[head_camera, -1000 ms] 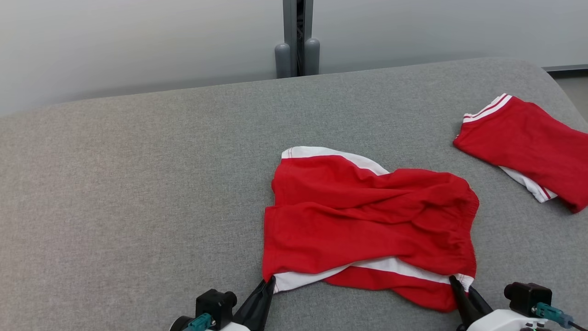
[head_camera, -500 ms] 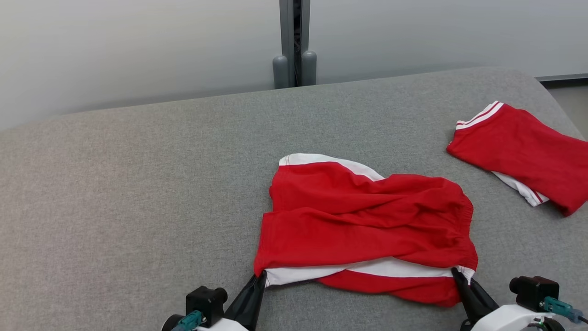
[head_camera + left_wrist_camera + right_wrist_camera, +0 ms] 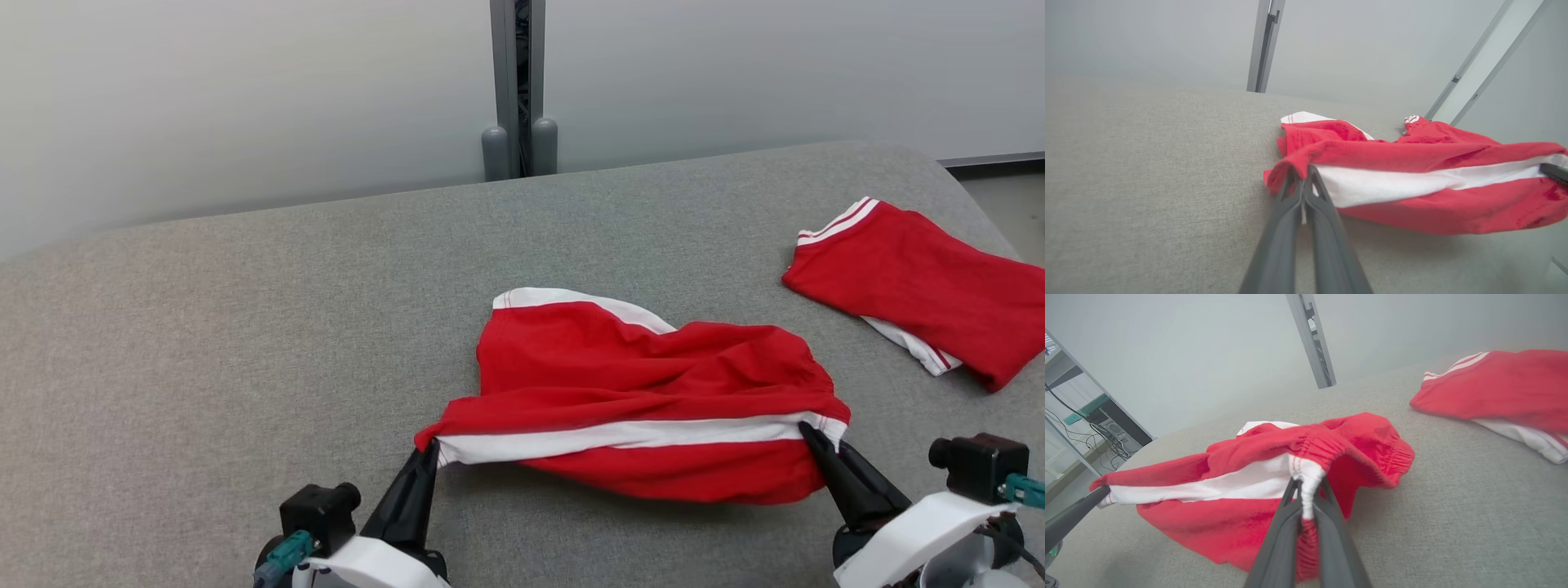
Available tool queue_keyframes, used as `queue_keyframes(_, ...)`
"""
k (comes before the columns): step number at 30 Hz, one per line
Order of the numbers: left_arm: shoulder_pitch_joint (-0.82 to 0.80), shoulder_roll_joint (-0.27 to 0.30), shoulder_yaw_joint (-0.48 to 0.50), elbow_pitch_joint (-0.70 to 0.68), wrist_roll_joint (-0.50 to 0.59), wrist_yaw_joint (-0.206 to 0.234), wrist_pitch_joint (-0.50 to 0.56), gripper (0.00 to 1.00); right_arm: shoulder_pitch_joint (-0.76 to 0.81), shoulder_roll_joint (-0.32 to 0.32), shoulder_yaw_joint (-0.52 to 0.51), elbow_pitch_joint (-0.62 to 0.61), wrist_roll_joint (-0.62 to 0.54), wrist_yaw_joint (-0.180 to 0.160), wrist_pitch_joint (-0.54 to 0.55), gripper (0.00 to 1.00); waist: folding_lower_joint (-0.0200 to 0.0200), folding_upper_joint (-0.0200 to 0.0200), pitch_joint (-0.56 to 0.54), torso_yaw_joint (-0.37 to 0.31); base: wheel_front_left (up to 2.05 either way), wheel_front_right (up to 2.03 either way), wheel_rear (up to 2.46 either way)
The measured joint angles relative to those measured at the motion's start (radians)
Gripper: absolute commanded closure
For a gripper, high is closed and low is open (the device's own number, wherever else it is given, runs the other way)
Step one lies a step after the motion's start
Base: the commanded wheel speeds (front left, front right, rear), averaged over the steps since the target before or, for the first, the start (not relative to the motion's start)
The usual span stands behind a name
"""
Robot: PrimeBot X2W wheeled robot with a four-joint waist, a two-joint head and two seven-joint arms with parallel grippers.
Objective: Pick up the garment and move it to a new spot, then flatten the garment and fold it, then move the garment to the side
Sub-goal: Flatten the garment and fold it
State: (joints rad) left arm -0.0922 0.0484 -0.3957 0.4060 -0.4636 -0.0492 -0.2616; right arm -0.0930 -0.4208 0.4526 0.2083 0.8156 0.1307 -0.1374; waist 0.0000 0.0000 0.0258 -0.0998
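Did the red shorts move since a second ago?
Yes. The near edge of the shorts lifted, up the view toward the folded garment.

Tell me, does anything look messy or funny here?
Yes: the red shorts are crumpled, far part bunched on the grey padded surface, white-striped edge stretched between left gripper and right gripper. The other red garment lies neat.

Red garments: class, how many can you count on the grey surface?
2. One garment lies centrally, its near edge pinched by the left gripper and right gripper; the second garment lies apart, far right. None looks hidden.
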Motion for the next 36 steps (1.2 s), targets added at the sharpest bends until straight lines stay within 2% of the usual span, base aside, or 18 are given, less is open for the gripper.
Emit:
queue_keyframes(8, -0.105, 0.013, 0.043, -0.042, -0.049, -0.02, 0.027, 1.0, -0.102, 0.004, -0.018, -0.098, 0.045, 0.0, 0.086, 1.0, 0.0, 0.0, 0.017, -0.001, 0.0, 0.0, 0.0)
queue_keyframes(14, -0.284, 0.039, 0.107, -0.086, -0.111, -0.029, 0.109, 1.0, -0.304, 0.039, -0.026, -0.111, 0.138, 0.0, 0.147, 1.0, 0.0001, 0.0, 0.039, -0.007, 0.0, 0.0, 0.0)
queue_keyframes(17, -0.396, 0.055, 0.152, -0.075, -0.153, -0.019, 0.169, 1.0, -0.416, 0.051, -0.023, -0.09, 0.199, 0.0, 0.177, 1.0, 0.0, 0.0, 0.053, -0.008, 0.0, 0.0, 0.0)
queue_keyframes(22, -0.595, 0.088, 0.225, 0.011, -0.22, 0.0, 0.265, 1.0, -0.614, 0.087, -0.03, -0.016, 0.324, 0.0, 0.199, 1.0, 0.0, 0.0, 0.083, -0.011, 0.0, 0.0, 0.0)
queue_keyframes(27, -0.806, 0.116, 0.241, 0.114, -0.237, 0.005, 0.34, 1.0, -0.81, 0.118, -0.017, 0.071, 0.405, 0.0, 0.188, 1.0, 0.0, 0.0, 0.132, -0.01, 0.0, 0.0, 0.0)
queue_keyframes(31, -0.956, 0.1, 0.248, 0.228, -0.262, 0.009, 0.397, 1.0, -0.946, 0.148, 0.004, 0.223, 0.425, 0.0, 0.18, 1.0, 0.0001, 0.0, 0.181, -0.007, 0.0, 0.0, 0.0)
queue_keyframes(33, -1.074, 0.093, 0.248, 0.306, -0.256, 0.029, 0.399, 1.0, -1.062, 0.172, 0.012, 0.339, 0.426, 0.0, 0.178, 1.0, 0.0001, 0.0, 0.225, -0.003, 0.0, 0.0, 0.0)
queue_keyframes(36, -1.175, 0.093, 0.25, 0.387, -0.251, 0.039, 0.398, 1.0, -1.168, 0.204, 0.04, 0.446, 0.413, 0.0, 0.177, 1.0, 0.0, 0.0, 0.273, -0.001, 0.0, 0.0, 0.0)
